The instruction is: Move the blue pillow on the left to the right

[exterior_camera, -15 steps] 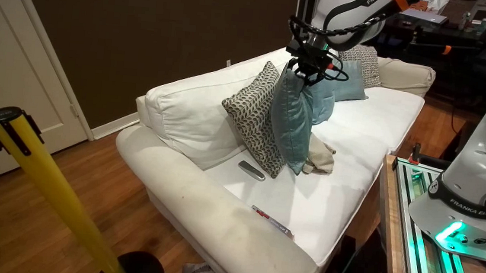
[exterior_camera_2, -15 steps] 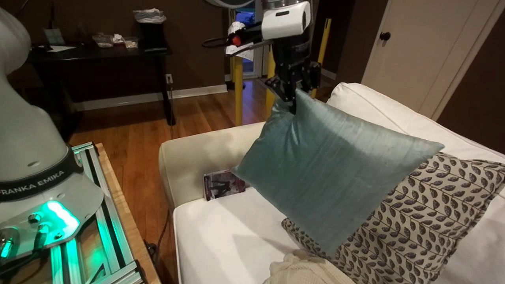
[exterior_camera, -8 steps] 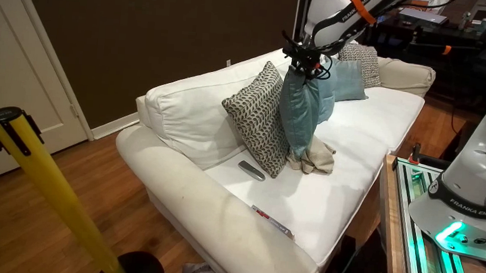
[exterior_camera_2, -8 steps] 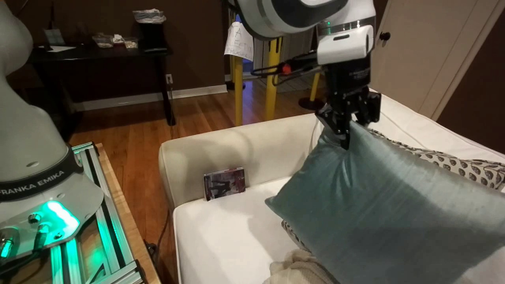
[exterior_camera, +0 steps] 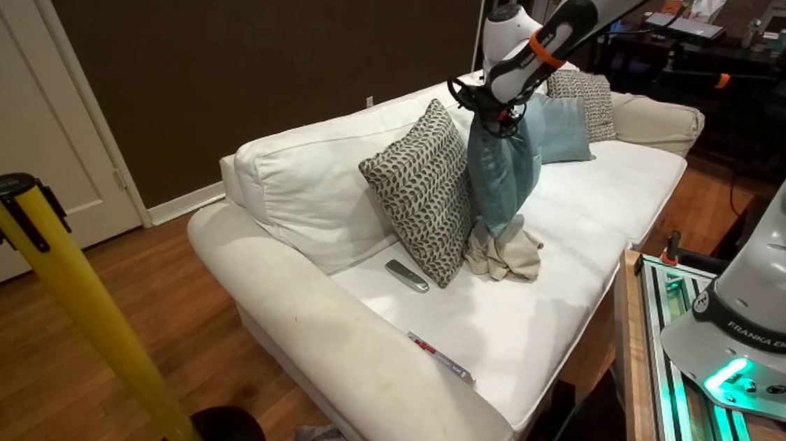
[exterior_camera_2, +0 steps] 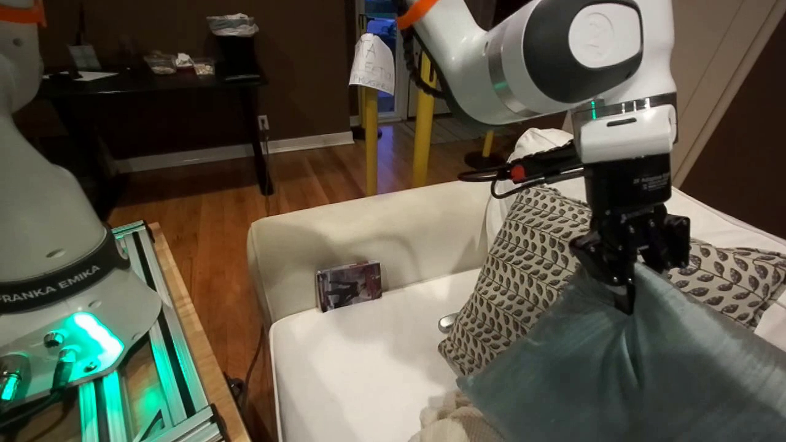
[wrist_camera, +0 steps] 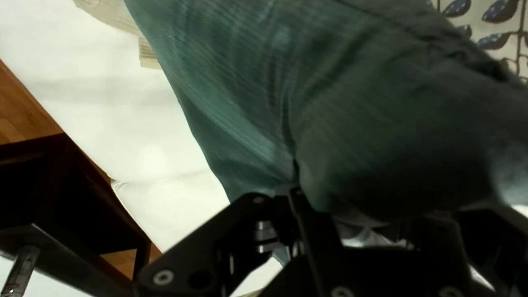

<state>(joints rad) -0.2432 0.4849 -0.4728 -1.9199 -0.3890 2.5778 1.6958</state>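
Note:
The blue pillow [exterior_camera: 498,176] is a plain dusty grey-blue square. It hangs tilted from my gripper [exterior_camera: 501,125], its lower corner just over a beige cloth on the couch; I cannot tell if they touch. In an exterior view the pillow [exterior_camera_2: 614,380] fills the lower right, creased where my gripper [exterior_camera_2: 642,282] is shut on its upper edge. In the wrist view the pillow [wrist_camera: 231,111] covers the centre and hides one finger. The patterned pillow [exterior_camera: 423,195] leans on the couch back beside it. A slightly brighter blue pillow [exterior_camera: 570,133] sits farther along, partly hidden.
The beige cloth [exterior_camera: 506,254] lies on the white couch [exterior_camera: 576,207]. A grey remote [exterior_camera: 407,275] and a thin case [exterior_camera_2: 349,285] are near the couch arm [exterior_camera_2: 368,221]. Another patterned pillow [exterior_camera: 585,99] is at the far end. A yellow post [exterior_camera: 78,294] stands nearby.
My gripper has carried the blue pillow along the couch, away from the near arm and toward the brighter blue pillow. More of the patterned pillow and the beige cloth now shows.

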